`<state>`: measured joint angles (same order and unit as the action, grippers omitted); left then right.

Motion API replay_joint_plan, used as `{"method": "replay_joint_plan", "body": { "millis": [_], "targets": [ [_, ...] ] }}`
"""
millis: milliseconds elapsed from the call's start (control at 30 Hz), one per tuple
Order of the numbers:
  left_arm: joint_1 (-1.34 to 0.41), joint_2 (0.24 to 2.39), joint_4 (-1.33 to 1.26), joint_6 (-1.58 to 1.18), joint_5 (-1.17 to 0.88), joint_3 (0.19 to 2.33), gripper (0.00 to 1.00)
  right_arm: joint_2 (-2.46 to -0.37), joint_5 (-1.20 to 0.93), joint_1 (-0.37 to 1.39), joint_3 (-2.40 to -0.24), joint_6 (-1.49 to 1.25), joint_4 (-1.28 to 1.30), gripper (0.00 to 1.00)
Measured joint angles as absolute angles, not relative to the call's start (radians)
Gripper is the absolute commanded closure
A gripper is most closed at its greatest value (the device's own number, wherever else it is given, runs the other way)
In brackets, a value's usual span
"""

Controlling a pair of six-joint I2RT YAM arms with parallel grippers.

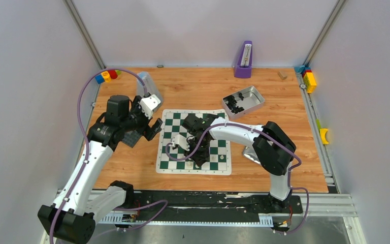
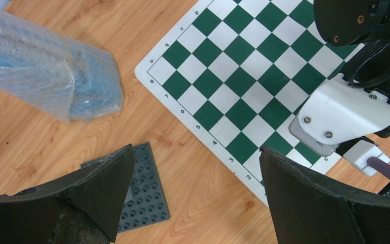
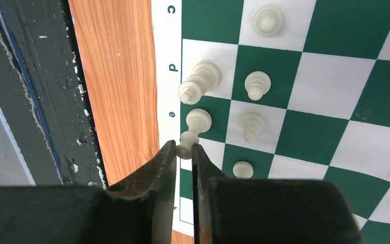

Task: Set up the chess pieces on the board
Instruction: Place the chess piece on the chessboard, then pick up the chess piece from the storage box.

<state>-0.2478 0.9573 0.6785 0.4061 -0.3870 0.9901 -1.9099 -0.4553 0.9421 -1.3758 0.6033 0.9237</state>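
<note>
The green and white board (image 1: 170,160) lies mid-table. In the right wrist view several cream chess pieces stand near its lettered edge: a tall one (image 3: 201,81) on the d file, and pawns (image 3: 257,84) (image 3: 252,124) (image 3: 242,169) one row in. My right gripper (image 3: 184,146) is shut on the top of another tall chess piece (image 3: 197,121) that stands on the e square at the edge. From above it (image 1: 200,160) hangs over the board's near side. My left gripper (image 2: 195,150) is open and empty over bare wood, just off the board's (image 2: 233,76) left edge.
A dark grey studded plate (image 2: 144,190) lies under the left finger, with a plastic bag of blue parts (image 2: 45,71) beyond it. A metal tin (image 1: 258,96) with dark pieces sits back right. A purple stand (image 1: 244,60), coloured bricks (image 1: 106,76) (image 1: 309,79) and a wooden block (image 1: 282,76) line the far edge.
</note>
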Motion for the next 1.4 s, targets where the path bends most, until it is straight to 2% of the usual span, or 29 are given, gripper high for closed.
{"method": "replay_joint_plan", "body": {
  "millis": [167, 233, 333, 433, 733, 867, 1000, 1200, 1400],
  "targets": [
    [-0.248, 0.957, 0.678, 0.406, -0.387, 0.99, 0.0, -1.912, -0.457, 0.942, -1.38, 0.603, 0.924, 0.82],
    [-0.248, 0.957, 0.678, 0.406, -0.387, 0.99, 0.0, -1.912, -0.456, 0.942, -1.381, 0.602, 0.924, 0.75],
    [-0.248, 0.957, 0.678, 0.406, -0.387, 0.99, 0.0, -1.912, -0.455, 0.942, -1.381, 0.595, 0.924, 0.59],
    [-0.248, 0.957, 0.678, 0.407, -0.387, 0.99, 0.0, -1.912, -0.452, 0.942, -1.382, 0.593, 0.924, 0.55],
    [-0.248, 0.957, 0.678, 0.41, -0.386, 0.99, 0.0, -1.899, -0.446, 0.934, -1.387, 0.588, 0.931, 0.54],
    [-0.248, 0.957, 0.678, 0.41, -0.386, 0.99, 0.0, -1.813, -0.458, 0.892, -1.375, 0.577, 0.937, 0.55],
    [-0.248, 0.958, 0.678, 0.41, -0.387, 0.99, 0.0, -1.676, -0.488, 0.77, -1.319, 0.558, 0.935, 0.55],
    [-0.248, 0.979, 0.678, 0.407, -0.4, 0.99, 0.0, -1.498, -0.517, 0.456, -1.174, 0.53, 0.908, 0.59],
    [-0.248, 1.002, 0.678, 0.406, -0.421, 0.99, 0.0, -1.417, -0.502, 0.115, -1.025, 0.525, 0.869, 0.61]
  ]
}}
